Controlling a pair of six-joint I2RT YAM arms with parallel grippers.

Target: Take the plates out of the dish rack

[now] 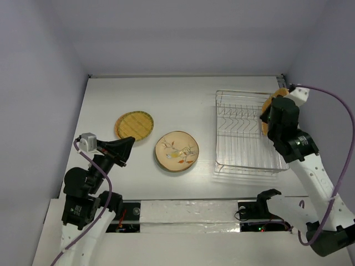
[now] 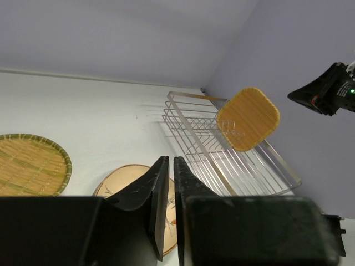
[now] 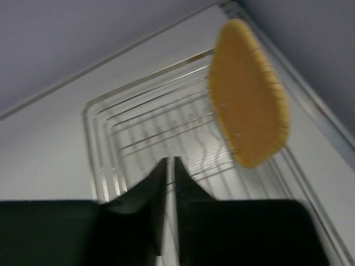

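The silver wire dish rack [image 1: 244, 145] stands at the right. A rounded-square orange woven plate [image 1: 268, 105] stands on edge at the rack's right end, partly hidden by my right arm. It also shows in the left wrist view [image 2: 248, 118] and the right wrist view [image 3: 248, 100]. A round orange woven plate [image 1: 133, 125] and a cream floral plate [image 1: 177, 151] lie flat on the table. My right gripper [image 3: 170, 160] is shut and empty over the rack [image 3: 144, 127], left of the standing plate. My left gripper [image 1: 128, 145] is shut and empty, left of the cream plate [image 2: 119, 180]. The round woven plate has a green rim.
White table with lavender walls at the back and both sides. The right wall is close behind the rack [image 2: 244, 172]. The round woven plate [image 2: 28, 166] lies just beyond my left gripper [image 2: 171, 159]. My right arm [image 2: 327, 88] hangs above the rack's far end.
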